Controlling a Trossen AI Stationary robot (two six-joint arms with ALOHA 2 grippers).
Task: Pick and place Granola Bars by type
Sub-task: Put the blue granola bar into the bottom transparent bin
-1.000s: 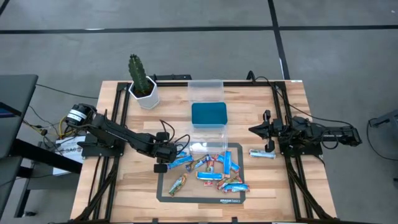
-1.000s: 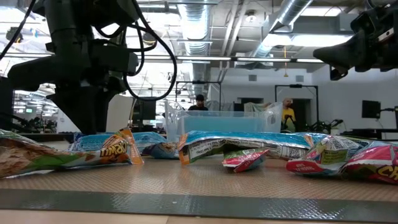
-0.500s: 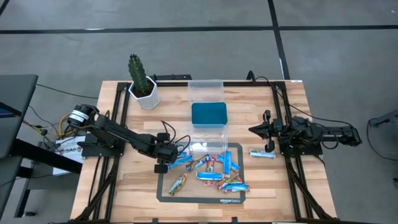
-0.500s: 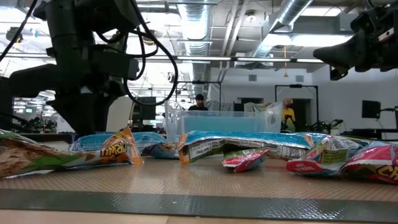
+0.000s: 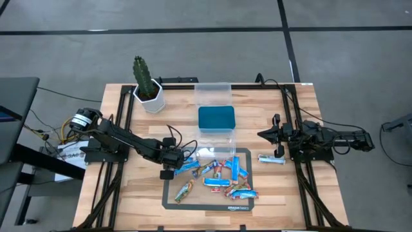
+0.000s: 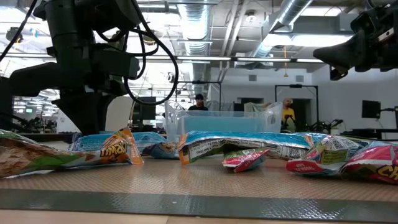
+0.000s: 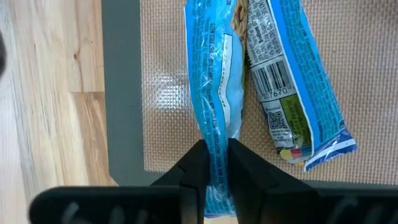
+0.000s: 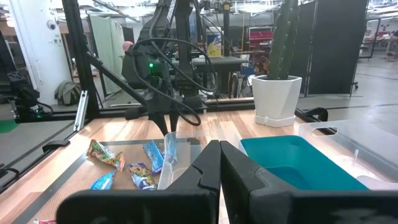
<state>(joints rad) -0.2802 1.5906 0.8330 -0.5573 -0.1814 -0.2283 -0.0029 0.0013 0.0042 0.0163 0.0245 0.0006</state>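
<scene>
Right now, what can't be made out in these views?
- Left tool: the blue bar runs off the left wrist view's edge past the tool.
- Bar brands: too small in the high view.
- Mat: its far side hidden behind the bars in the low view.

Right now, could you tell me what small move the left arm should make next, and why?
Probably a short straight lift. The left gripper has its fingers pinched on the end of a blue granola bar lying on the mat, beside another blue bar. Raising it first should clear the neighbour before carrying. The right gripper waits shut at the table's right side.
</scene>
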